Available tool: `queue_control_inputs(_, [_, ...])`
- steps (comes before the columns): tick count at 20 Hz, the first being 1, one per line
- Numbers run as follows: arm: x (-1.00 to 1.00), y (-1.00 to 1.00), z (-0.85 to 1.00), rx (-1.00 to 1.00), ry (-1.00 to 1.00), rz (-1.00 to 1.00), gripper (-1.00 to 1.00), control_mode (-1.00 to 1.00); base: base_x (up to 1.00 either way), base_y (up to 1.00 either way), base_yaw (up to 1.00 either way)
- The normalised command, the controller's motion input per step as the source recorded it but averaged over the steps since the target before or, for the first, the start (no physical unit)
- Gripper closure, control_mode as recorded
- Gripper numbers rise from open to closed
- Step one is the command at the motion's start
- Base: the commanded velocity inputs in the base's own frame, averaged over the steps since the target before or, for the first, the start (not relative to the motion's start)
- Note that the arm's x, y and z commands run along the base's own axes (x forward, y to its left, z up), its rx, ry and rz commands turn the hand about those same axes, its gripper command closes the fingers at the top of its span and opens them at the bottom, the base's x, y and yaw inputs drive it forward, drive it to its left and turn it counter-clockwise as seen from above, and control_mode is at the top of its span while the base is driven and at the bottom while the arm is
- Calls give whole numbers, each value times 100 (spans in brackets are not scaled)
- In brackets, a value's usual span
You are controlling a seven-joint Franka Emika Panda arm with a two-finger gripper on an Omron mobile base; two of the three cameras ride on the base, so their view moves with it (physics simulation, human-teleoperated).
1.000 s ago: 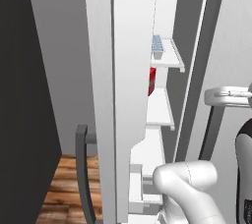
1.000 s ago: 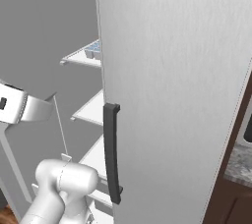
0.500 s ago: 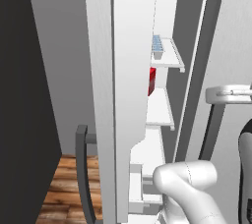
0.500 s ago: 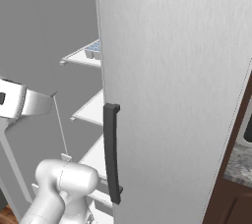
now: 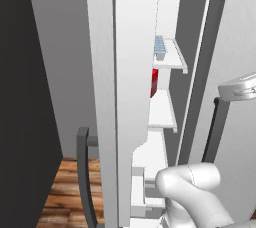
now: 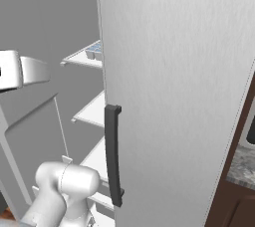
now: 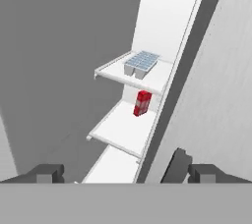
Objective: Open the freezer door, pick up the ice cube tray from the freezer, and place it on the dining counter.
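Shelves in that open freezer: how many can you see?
3. The top shelf carries the ice cube tray, the middle shelf holds a red carton, and one lies below. Lower ones may be hidden.

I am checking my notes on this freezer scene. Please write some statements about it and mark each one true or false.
1. The freezer door stands open. True.
2. The ice cube tray lies on the shelf above the red carton. True.
3. The gripper is shut on the ice cube tray. False: its fingertips are apart, with nothing between them, and the tray is farther in.
4. The red carton lies flat on the top shelf. False: it stands upright on the shelf below the tray.
5. The plain door's dark handle runs vertically. True.
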Motion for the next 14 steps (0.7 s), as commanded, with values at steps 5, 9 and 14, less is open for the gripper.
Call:
queue_control_inputs(5, [-2, 0, 5, -33, -11, 17, -100, -100, 0, 0, 0])
queue_control_inputs(9, [0, 6, 0, -37, -11, 13, -100, -100, 0, 0, 0])
queue_control_inputs(14, [0, 11, 0, -37, -6, 12, -100, -100, 0, 0, 0])
